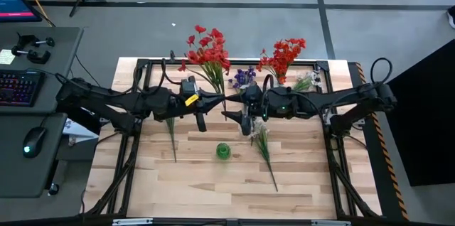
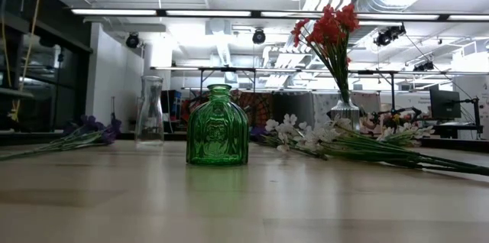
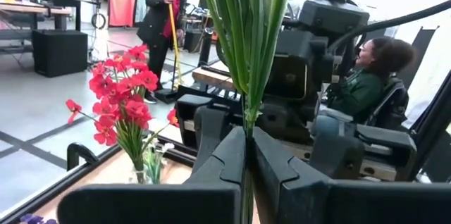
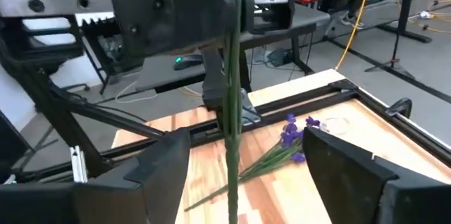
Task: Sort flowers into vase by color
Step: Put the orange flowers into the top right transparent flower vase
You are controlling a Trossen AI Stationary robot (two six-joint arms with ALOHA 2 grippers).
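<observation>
My left gripper (image 1: 217,102) is shut on a red flower spray (image 1: 206,50), held up over the table's middle. My right gripper (image 4: 243,175) is open, one finger on each side of that spray's stem (image 4: 230,111), not touching it. Another red bunch (image 2: 328,29) stands by its stems in a glass vase (image 2: 345,111). A green vase (image 2: 218,127) and a clear bottle (image 2: 150,111) stand without flowers. White flowers (image 1: 261,137) and purple flowers (image 4: 292,132) lie flat on the table. Neither gripper shows in the low view. My left gripper pinches the red spray's bundle of green stems (image 3: 246,122) between its two fingers (image 3: 222,160), near the lower end. The stems rise past the fingers, and a short piece sticks out on the other side. The spray is lifted clear of the table.
Another purple spray (image 2: 84,132) lies toward the table's left, its stem (image 1: 171,137) showing below the left arm. A black frame (image 1: 142,62) runs round the wooden table top. People are in the room beyond the far edge (image 3: 165,13).
</observation>
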